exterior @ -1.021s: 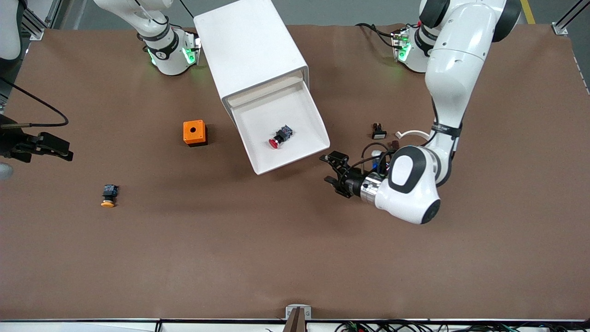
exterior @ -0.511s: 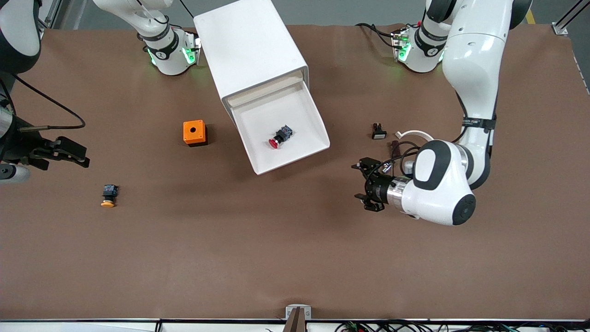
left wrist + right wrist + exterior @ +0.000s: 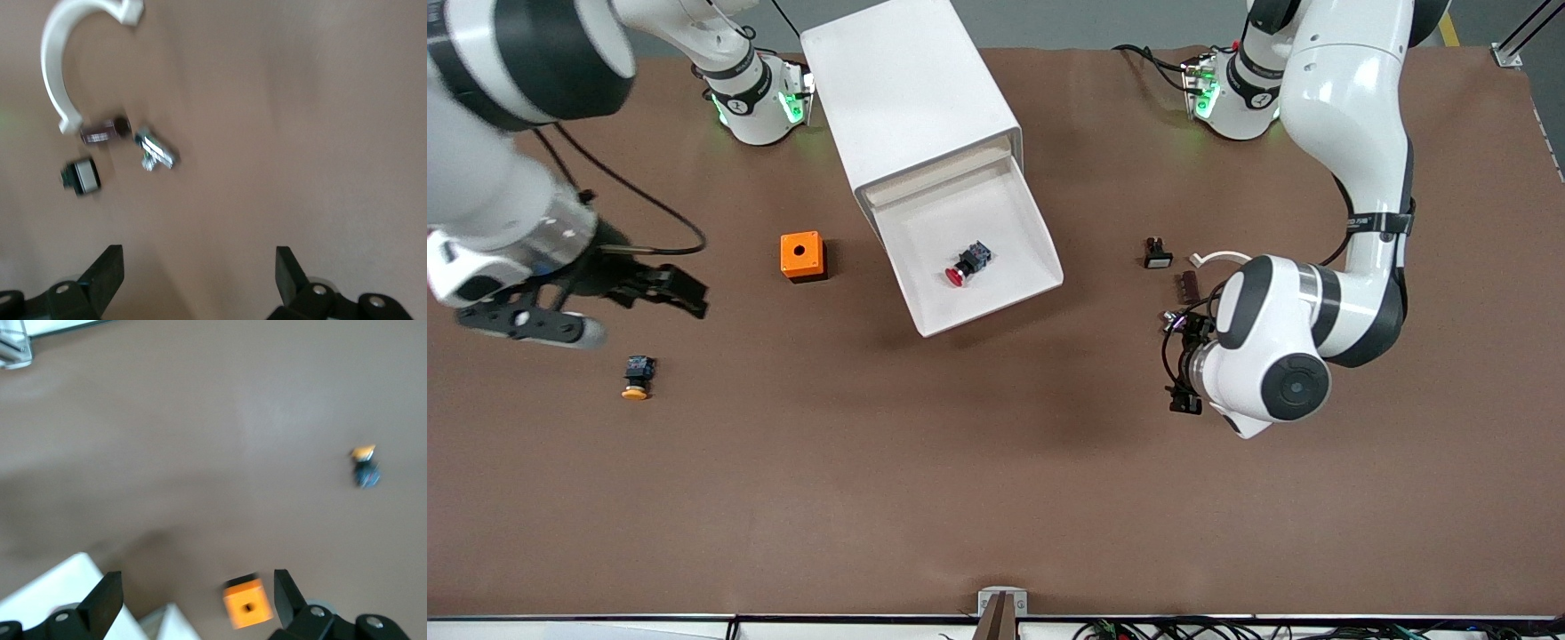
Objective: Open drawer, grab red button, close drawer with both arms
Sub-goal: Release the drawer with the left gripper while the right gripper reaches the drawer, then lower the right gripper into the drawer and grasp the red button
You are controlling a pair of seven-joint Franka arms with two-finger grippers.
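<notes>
- Right gripper (image 3: 680, 293): fingers spread, empty, over bare table toward the right arm's end from the drawer (image 3: 1005, 293).
- Left gripper (image 3: 199, 283): spread, empty, toward the other end.
- Drawer: pulled out.
- Button (image 3: 967, 263): inside drawer, ungrasped; grab and closing remain.

The front view looks steeply down from a high point across the table (image 3: 996, 498), facing both arm bases along its upper edge and taking in the whole brown surface. The left wrist view looks almost straight down from close above the table, its own fingertips (image 3: 107, 270) at the bottom edge and a white curved clip (image 3: 57, 73) and a black switch (image 3: 81, 177) at the upper left; the front view shares these at the left arm's end. The right wrist view looks down from higher, sharing with the front view the orange box (image 3: 247, 603), the yellow-capped button (image 3: 365, 463) and a corner of the white cabinet (image 3: 60, 580).
</notes>
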